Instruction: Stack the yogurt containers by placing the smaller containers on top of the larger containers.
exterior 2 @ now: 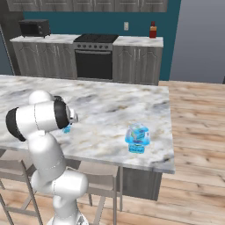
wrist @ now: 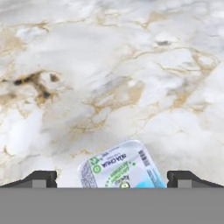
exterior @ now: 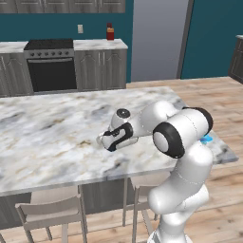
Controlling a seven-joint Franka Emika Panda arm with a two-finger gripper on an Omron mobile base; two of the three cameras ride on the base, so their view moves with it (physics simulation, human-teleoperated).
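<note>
Lid print on the smaller container [wrist: 122, 170] is showing green and dark text, too small to read. Tool [wrist: 112, 179] is hovering over it with fingertips [wrist: 41, 178] spread wide on either side, gripping nothing. Larger container [exterior 2: 137, 137] is sitting well apart near the marble surface's [exterior 2: 110, 110] right edge, with bare marble lying all around it. Stove [exterior 2: 94, 55] and red bottle [exterior 2: 153, 30] are standing along the teal back wall.
</note>
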